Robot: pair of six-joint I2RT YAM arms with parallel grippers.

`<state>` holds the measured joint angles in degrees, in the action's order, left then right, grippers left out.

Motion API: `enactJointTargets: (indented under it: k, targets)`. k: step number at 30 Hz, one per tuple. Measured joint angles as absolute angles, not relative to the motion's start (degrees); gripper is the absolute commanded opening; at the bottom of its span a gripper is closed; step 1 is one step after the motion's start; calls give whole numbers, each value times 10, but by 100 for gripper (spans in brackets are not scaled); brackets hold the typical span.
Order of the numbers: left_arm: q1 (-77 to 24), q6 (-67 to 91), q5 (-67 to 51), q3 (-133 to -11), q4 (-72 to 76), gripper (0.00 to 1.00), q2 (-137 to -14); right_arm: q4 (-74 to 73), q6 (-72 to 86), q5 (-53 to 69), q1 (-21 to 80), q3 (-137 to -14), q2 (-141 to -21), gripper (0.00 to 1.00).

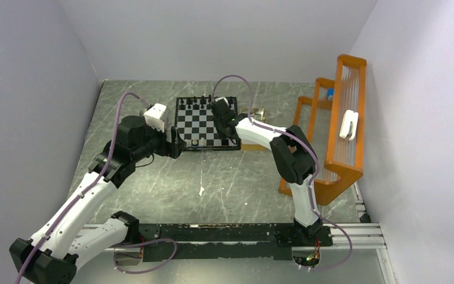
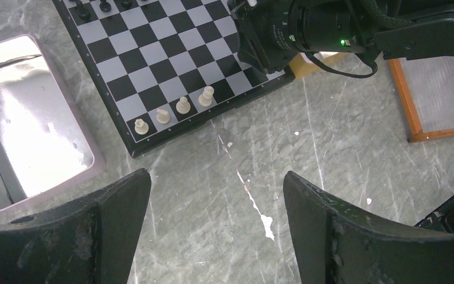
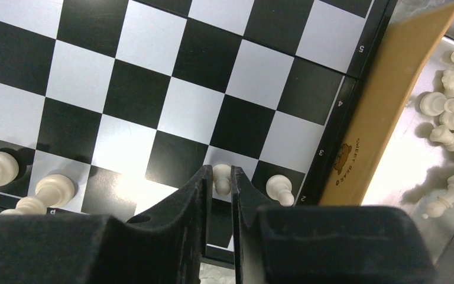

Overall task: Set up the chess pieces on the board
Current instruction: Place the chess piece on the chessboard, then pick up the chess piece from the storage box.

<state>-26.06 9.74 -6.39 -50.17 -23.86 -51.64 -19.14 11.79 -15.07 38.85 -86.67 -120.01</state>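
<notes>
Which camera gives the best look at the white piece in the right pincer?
The right wrist view: the white piece sits close up between the fingers of the right pincer. The top and left wrist views show only the right arm covering it.

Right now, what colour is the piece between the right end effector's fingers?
The piece is cream-white; the right wrist view shows it best.

Bare board (image 1: 198, 121) middle beside right arm (image 1: 259, 132)
</notes>
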Motion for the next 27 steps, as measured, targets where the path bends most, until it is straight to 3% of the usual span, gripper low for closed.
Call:
enactJointTargets:
  k: [27]
  targets:
    - [-261,97,-64,-502,-239,87,-516,-240,111,-151,389,-912,-1195,40]
